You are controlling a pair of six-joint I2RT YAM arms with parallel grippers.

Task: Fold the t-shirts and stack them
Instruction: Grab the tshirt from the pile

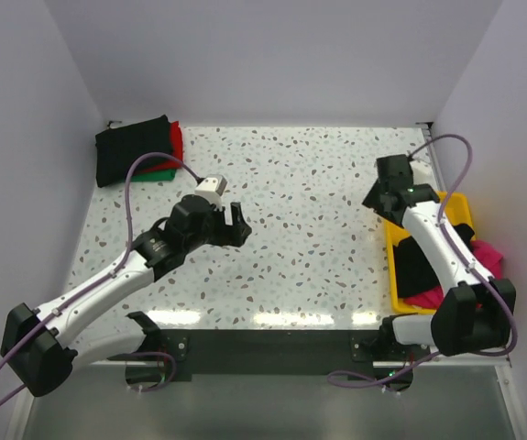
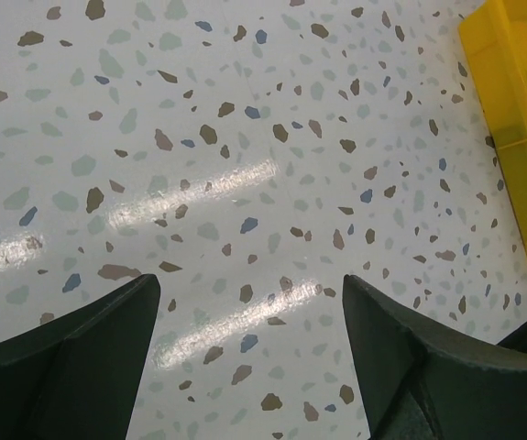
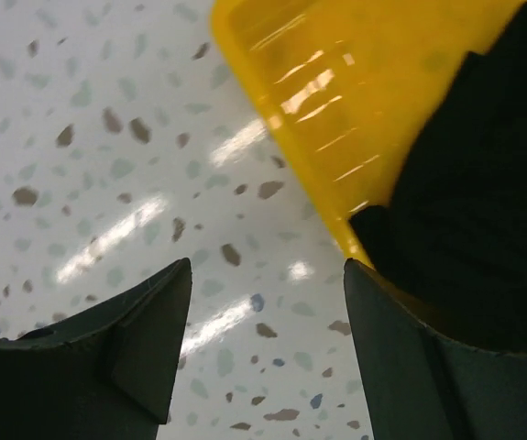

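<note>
My left claw point(image 1: 241, 226) hovers over the middle of the speckled terrazzo table point(image 1: 318, 183). Its two dark fingers are spread wide with nothing between them. In my left wrist view the claw point(image 2: 249, 293) frames only tabletop, and a corner of the yellow plastic tray point(image 2: 520, 137) shows at the upper right.

My right claw point(image 1: 379, 203) hangs at the far left corner of that tray point(image 1: 455, 206) (the tray sits along the table's right edge). It too is wide open and holds nothing. From my right wrist camera the claw point(image 3: 268, 270) gapes over the table just beside the tray's corner point(image 3: 336, 92). My right-hand finger point(image 3: 428, 367) lies in front of the loose black t-shirt point(image 3: 483, 183) inside the tray; whether it touches the cloth I cannot tell.

The t-shirts are in two places. In the far left corner of the table lies a folded pile, well apart from both claws. The folded black t-shirt point(image 1: 135, 147) is on top, the red t-shirt point(image 1: 177, 142) peeks out along its right edge, and the green t-shirt point(image 1: 158, 174) shows at its near edge. In the tray the loose black t-shirt point(image 1: 417, 268) lies crumpled, and the magenta-pink t-shirt point(image 1: 488, 252) is bunched beside it, spilling over the right rim (my right arm crosses above both).
</note>
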